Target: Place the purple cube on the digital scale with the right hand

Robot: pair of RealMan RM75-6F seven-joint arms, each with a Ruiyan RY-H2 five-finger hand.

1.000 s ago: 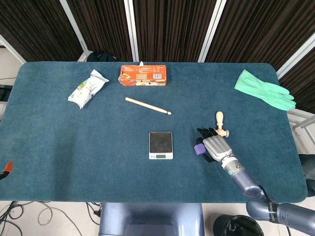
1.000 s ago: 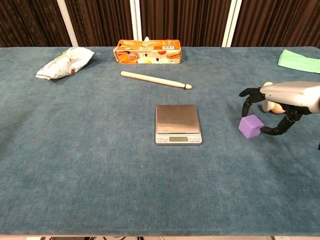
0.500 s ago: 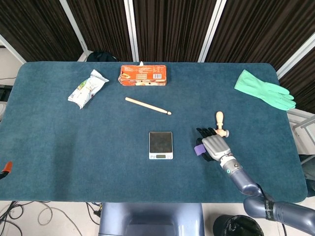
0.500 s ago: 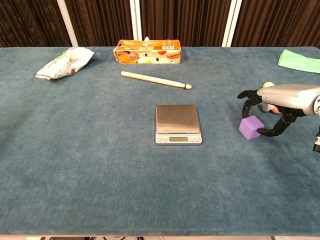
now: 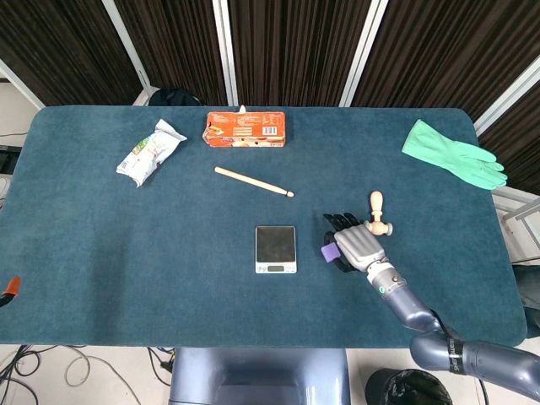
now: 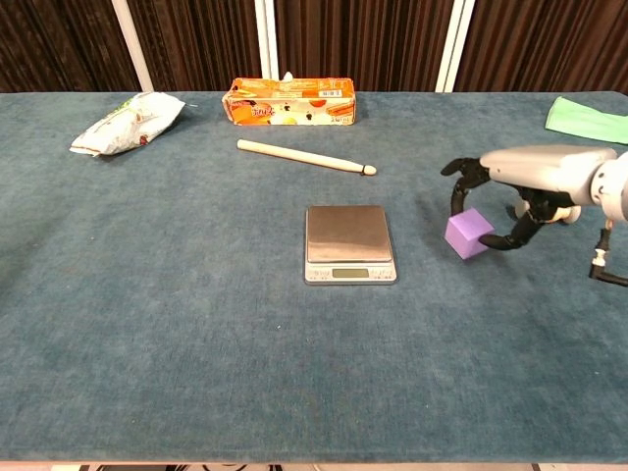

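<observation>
My right hand point(image 6: 510, 186) point(image 5: 354, 245) grips the purple cube point(image 6: 468, 234) point(image 5: 329, 251) between its fingers and thumb and holds it just above the cloth, a short way right of the digital scale point(image 6: 349, 242) point(image 5: 276, 248). The scale's steel platform is bare. In the head view much of the cube's top shows at the hand's left edge. My left hand is in neither view.
A wooden pestle-like piece point(image 5: 377, 212) lies just behind the right hand. A wooden stick point(image 6: 306, 156), an orange box point(image 6: 290, 101) and a snack bag point(image 6: 125, 123) lie further back. A green glove point(image 5: 452, 153) sits at the far right.
The right hand has closed on the purple cube, lifted it slightly and carried it left toward the scale.
</observation>
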